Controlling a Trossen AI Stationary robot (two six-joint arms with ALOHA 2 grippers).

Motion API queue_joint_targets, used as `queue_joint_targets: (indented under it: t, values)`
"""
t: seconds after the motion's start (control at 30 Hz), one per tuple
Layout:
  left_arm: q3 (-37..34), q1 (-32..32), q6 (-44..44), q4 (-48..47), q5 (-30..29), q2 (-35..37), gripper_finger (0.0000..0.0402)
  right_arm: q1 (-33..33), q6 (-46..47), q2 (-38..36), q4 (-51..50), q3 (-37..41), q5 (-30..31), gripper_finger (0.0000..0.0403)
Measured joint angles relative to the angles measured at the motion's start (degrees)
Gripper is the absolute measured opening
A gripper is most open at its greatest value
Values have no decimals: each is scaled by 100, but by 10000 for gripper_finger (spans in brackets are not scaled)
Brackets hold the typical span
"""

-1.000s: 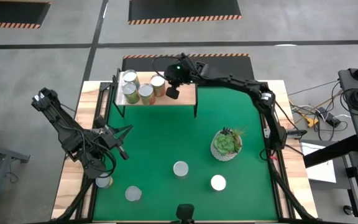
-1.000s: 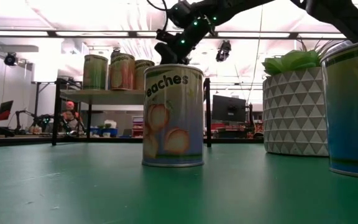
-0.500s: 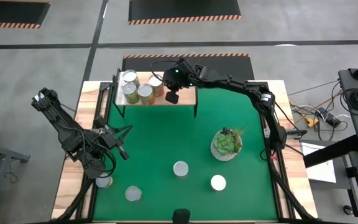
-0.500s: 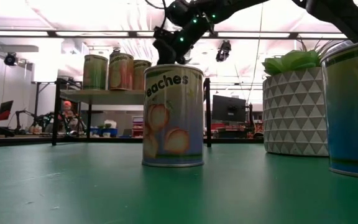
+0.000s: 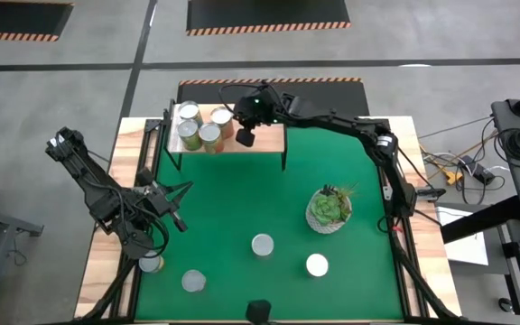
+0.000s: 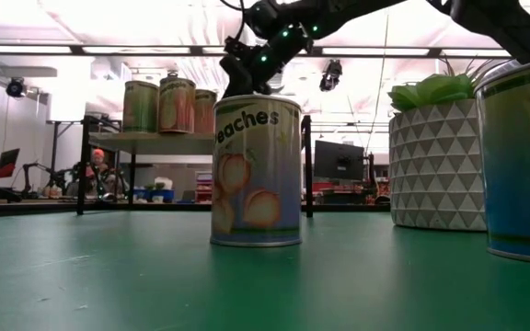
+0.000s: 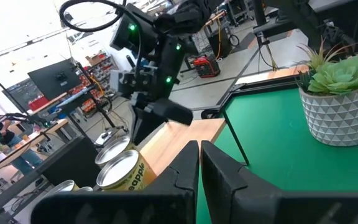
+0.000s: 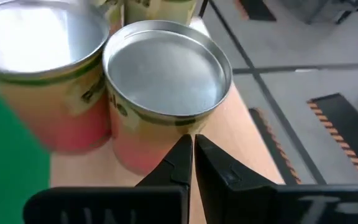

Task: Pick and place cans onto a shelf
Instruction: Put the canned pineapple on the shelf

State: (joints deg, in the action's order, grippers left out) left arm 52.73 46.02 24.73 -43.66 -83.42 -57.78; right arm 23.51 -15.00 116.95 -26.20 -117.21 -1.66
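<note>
The wooden table (image 5: 106,262) carries a large green mat (image 5: 242,199), and at its far edge, toward the far left corner, stands the low light-wood shelf on thin black legs (image 5: 264,140). Four small cylindrical tins with silvery tops and peach-and-green labels (image 5: 199,127) are clustered on the shelf's left half. Four more cans remain below: three silvery-topped ones on the mat near the near edge (image 5: 262,245), and one on the mat's left edge by the near left corner (image 5: 151,263). A white faceted pot with a leafy green plant (image 5: 329,210) sits toward the right edge.

The right gripper (image 5: 245,136) hangs over the shelf just beside the nearest tin, its fingers (image 8: 185,155) drawn together and holding nothing. The left gripper (image 7: 199,163) waits near the left edge, fingers likewise closed and empty.

These tins look rigid and, if full, fairly heavy for their size. The smooth paper label and metal wall could slip, so a firm squeeze across the middle of the body, below the raised rim, seems safest. Packed tins leave little room for fingers between them.
</note>
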Motion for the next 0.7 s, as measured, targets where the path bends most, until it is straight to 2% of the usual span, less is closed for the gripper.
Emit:
queue_joint_targets:
  t: [0.1, 0.33, 0.53, 0.7]
  values:
    - [0, 0, 0, 0, 0, 0, 0, 0, -2, 108, 203, -5, 10, 9]
    - [0, 0, 0, -4, 0, 0, 0, -5, -57, 113, -65, -24, -33, 9]
    - [0, 0, 0, -7, -2, 0, 0, -26, 11, 205, 485, -24, -150, 9]
    - [0, -2, 0, -7, -4, 0, 0, -37, 7, 284, 454, -24, -156, 9]
